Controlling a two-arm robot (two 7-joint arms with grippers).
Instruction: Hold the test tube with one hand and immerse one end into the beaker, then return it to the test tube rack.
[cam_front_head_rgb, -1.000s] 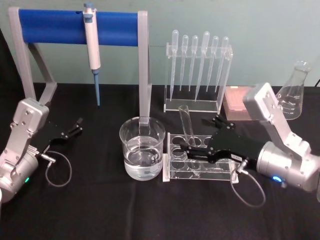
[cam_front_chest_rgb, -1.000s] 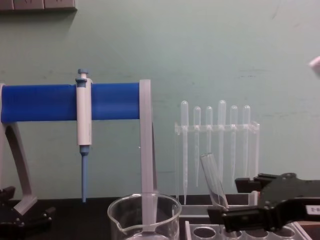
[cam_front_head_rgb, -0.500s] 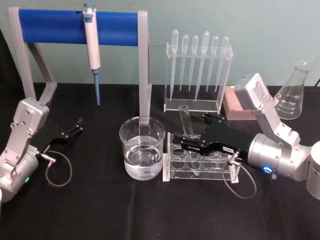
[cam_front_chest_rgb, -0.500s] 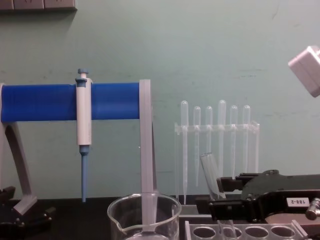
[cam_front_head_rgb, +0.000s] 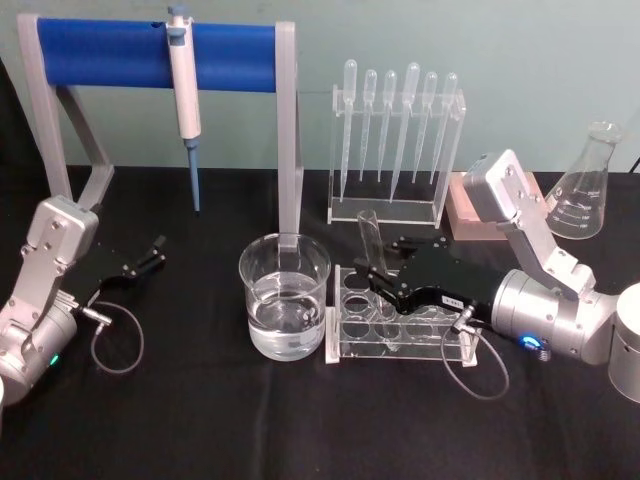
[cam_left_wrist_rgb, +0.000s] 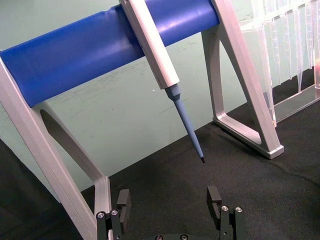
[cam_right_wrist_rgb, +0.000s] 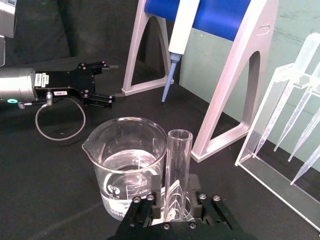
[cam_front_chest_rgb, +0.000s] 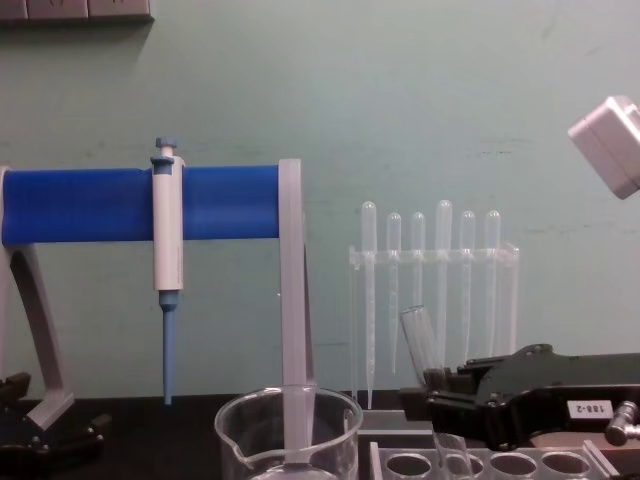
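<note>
tube (cam_front_head_rgb: 369, 238): frame centre, tilted, foot in rack (cam_front_head_rgb: 345, 345), just right of beaker (cam_front_head_rgb: 284, 300) | right claw (cam_front_head_rgb: 380, 280): straddling tube around its middle, one finger each side; pinching or just clear, cannot tell | left claw (cam_front_head_rgb: 152, 250): frame left, over counter (cam_front_head_rgb: 200, 420), fingers spread, parked

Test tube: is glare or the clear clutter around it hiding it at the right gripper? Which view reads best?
Right wrist view: best; the test tube stands plain against the dark table, no glare, closing right gripper fingers either side. Head view: its lower part merges with the clear rack. Chest view: pipettes behind confuse its top; the gripper covers its middle.
</note>
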